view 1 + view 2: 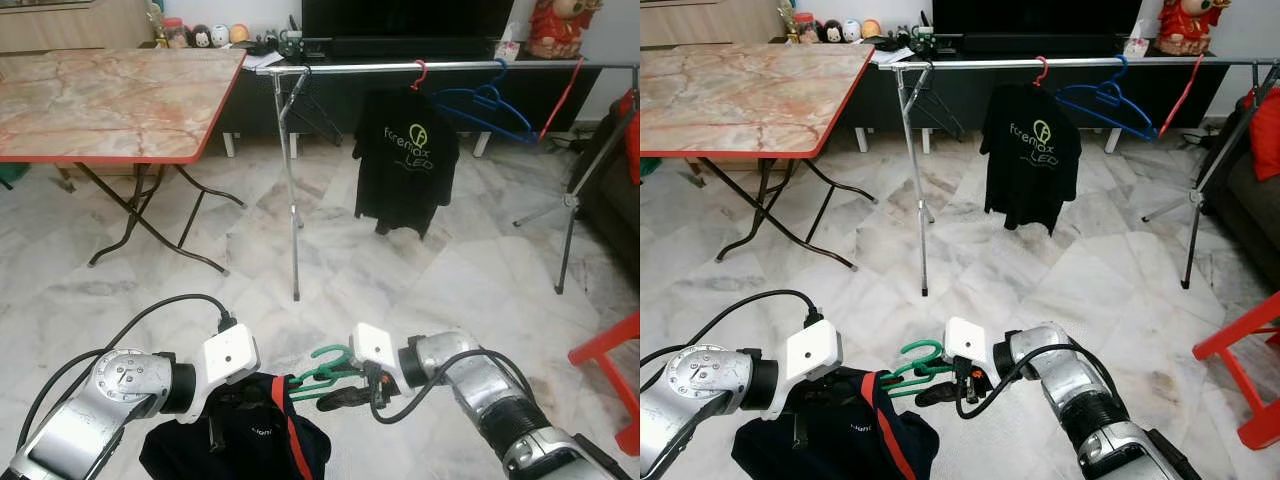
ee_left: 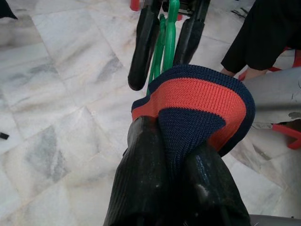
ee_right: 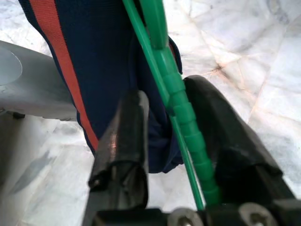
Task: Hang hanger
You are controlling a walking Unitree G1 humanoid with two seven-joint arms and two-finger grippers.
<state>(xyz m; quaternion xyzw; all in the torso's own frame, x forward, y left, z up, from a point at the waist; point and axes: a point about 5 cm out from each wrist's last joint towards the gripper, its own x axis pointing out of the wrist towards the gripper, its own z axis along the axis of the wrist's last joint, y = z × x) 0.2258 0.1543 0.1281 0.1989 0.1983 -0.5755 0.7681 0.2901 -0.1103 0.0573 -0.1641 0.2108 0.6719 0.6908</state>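
Low at six o'clock, the left gripper [image 1: 268,392] is pinching a navy, red-striped knit garment [image 1: 250,440] while the right gripper [image 1: 335,388] is open around the green plastic hanger [image 1: 325,372]; next, seemingly, working it into the garment's collar.

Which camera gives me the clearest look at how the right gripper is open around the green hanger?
The right wrist view: the green hanger runs between the right gripper's two black fingers, close up. Both eye views show its hook from afar. The left wrist view shows its neck between those fingers, beyond the shirt collar.
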